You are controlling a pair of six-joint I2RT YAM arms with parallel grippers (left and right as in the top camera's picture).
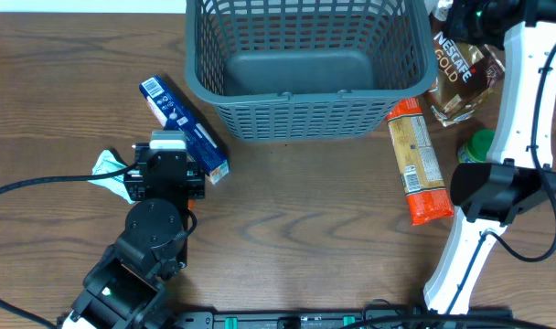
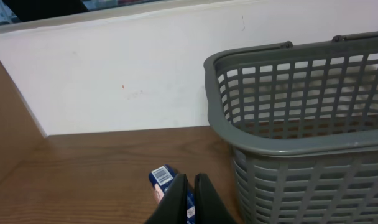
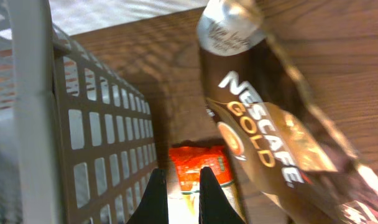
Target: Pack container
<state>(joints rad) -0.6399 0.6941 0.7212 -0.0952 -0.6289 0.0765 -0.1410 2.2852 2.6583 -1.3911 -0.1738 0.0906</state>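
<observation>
The container (image 1: 305,117) is a dark grey slotted basket at the back centre, with nothing inside it. It also shows as the container (image 2: 301,155) on the right of the left wrist view, and as the container (image 3: 83,137) on the left of the right wrist view. A blue box (image 1: 182,123) lies slantwise left of it. My left gripper (image 1: 171,139) hovers over the near end of the blue box (image 2: 161,177). In its own view the left gripper (image 2: 190,177) is shut, holding nothing. My right gripper (image 3: 179,171) hangs shut between the basket's right wall and a Nescafe Gold pouch (image 3: 257,137).
An orange packet (image 1: 417,160) lies right of the basket, seen below the right fingers as the orange packet (image 3: 195,165). The Nescafe pouch (image 1: 456,68) sits at the back right, a green item (image 1: 479,144) beside the right arm. A white-green wrapper (image 1: 109,169) lies at the left.
</observation>
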